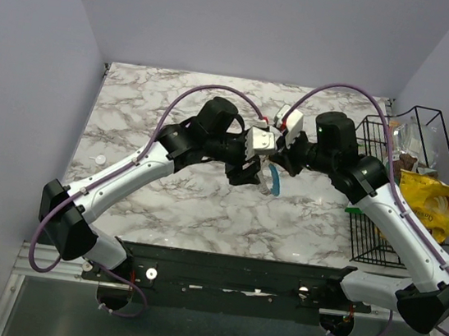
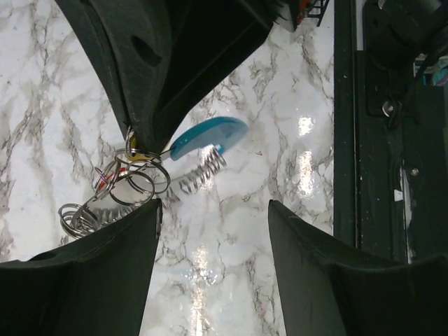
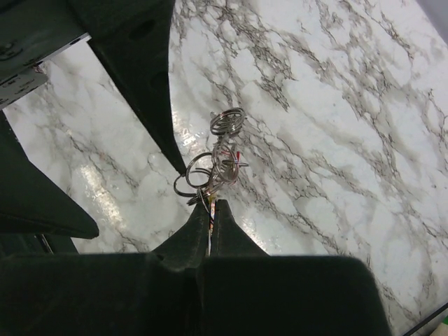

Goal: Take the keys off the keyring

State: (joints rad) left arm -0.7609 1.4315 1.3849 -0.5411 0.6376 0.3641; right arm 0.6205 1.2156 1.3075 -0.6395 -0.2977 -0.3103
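Left wrist camera shows the keyring (image 2: 136,178) hanging in the air over the table (image 2: 42,84). It is a bunch of steel split rings, with a coiled spring (image 2: 203,171) and a curved bright blue piece (image 2: 210,134) trailing off to one side. Specks of yellow and red among the rings are probably the keys (image 2: 142,155), but they are too small to make out.

The right gripper (image 3: 210,204) has its jaws pressed together on one end of the bunch. I judge this serves to hold it up and steady so the other arm can work on it. The left gripper (image 2: 215,206) faces it with jaws wide apart and holding nothing. One of its fingers is just beside the lowest rings, seemingly lined up to pinch a ring or key. Both grippers meet above mid-table.
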